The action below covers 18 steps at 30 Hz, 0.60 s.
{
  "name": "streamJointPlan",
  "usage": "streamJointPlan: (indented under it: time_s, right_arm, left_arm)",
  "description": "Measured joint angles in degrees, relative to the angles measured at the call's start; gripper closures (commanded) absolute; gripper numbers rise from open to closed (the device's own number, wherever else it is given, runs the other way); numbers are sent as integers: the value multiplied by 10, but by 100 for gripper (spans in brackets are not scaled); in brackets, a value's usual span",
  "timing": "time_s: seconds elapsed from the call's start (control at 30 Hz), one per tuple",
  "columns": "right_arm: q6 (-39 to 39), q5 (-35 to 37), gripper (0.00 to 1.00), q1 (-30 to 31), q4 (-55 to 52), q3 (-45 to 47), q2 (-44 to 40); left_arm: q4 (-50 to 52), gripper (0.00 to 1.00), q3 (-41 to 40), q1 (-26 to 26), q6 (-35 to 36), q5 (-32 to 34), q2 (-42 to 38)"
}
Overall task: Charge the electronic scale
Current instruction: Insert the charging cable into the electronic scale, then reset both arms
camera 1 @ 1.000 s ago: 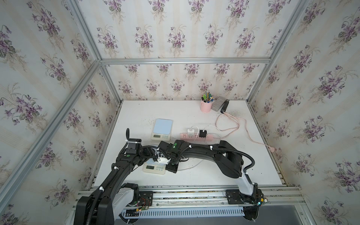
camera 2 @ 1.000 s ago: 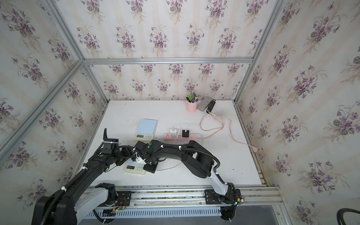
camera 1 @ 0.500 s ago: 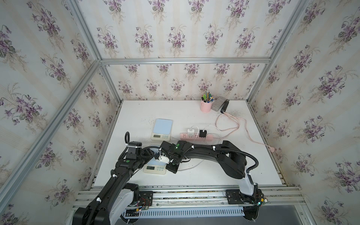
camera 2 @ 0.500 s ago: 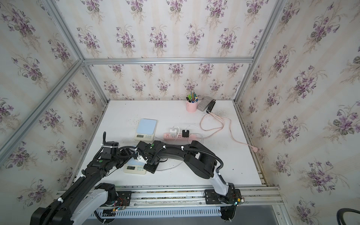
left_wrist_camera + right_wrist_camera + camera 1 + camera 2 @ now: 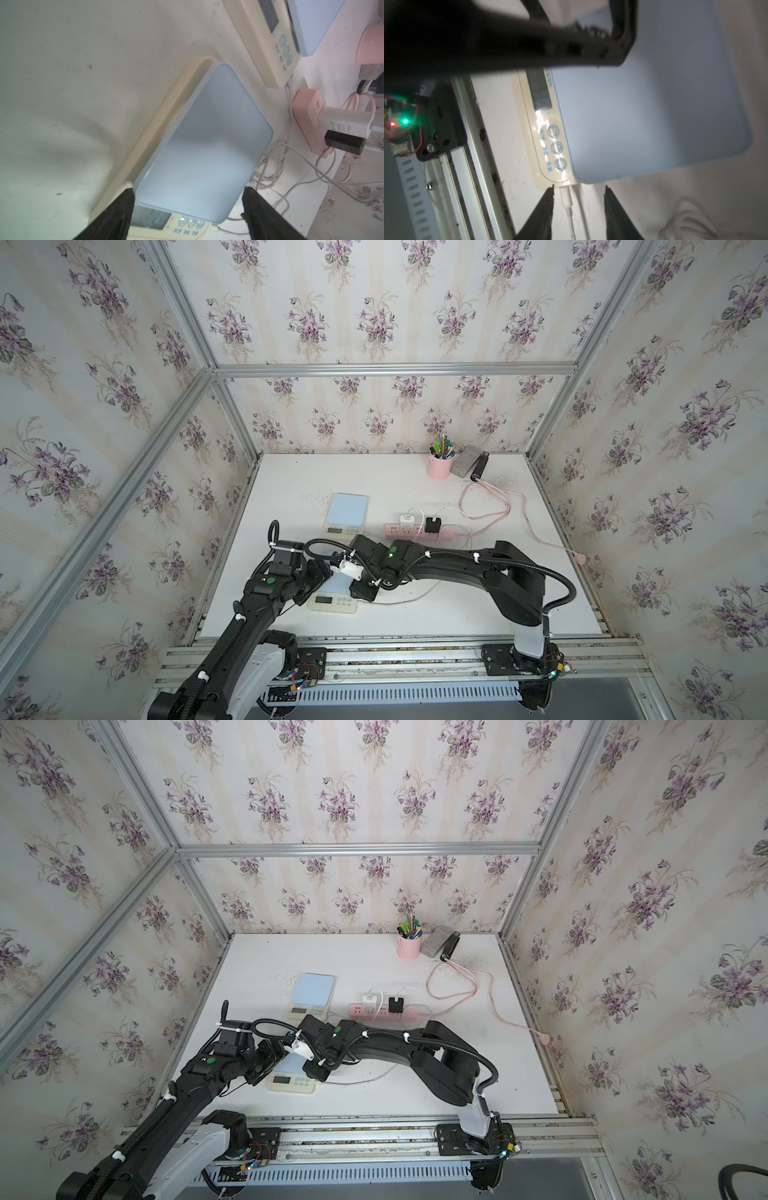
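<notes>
White table (image 5: 374,477) holds the near scale (image 5: 332,601) at its front edge, light, rigid, slick plastic by the look, best gripped by its cream sides; my left gripper (image 5: 188,193) stands open astride it, my right gripper (image 5: 579,188) parted around the thin charging plug (image 5: 565,197) at its side

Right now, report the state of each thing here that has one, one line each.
Near cream scale with blue platform: white cable plug seated in its side.
Right gripper: open, astride that plug.
Left gripper: open, astride that scale.
Pink power strip: white adapter and black adapter plugged in.
Far matching scale: cable attached.
</notes>
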<state>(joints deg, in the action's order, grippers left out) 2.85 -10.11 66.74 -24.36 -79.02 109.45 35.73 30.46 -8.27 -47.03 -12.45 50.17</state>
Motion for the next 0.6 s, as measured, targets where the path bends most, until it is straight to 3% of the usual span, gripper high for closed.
streamJointPlan:
  time_s: [0.03,0.07,0.17,0.33,0.47,0.6]
  right_arm:
    - [-2,12,53,-1,9,9,-16]
    - [-7,25,41,-5,17,19,-35]
    - [-9,67,23,-14,25,42,-96]
    - [-12,181,3,-56,66,97,-249]
    - [-12,268,0,-175,145,190,-394]
    - [-45,333,0,-367,243,321,-517]
  left_arm:
    - [10,1,26,0,18,5,13]
    - [19,1,52,0,29,12,26]
    - [42,1,129,0,81,41,58]
    - [61,1,248,0,201,108,82]
    - [47,1,310,0,316,152,90]
    - [-52,1,243,3,435,181,69]
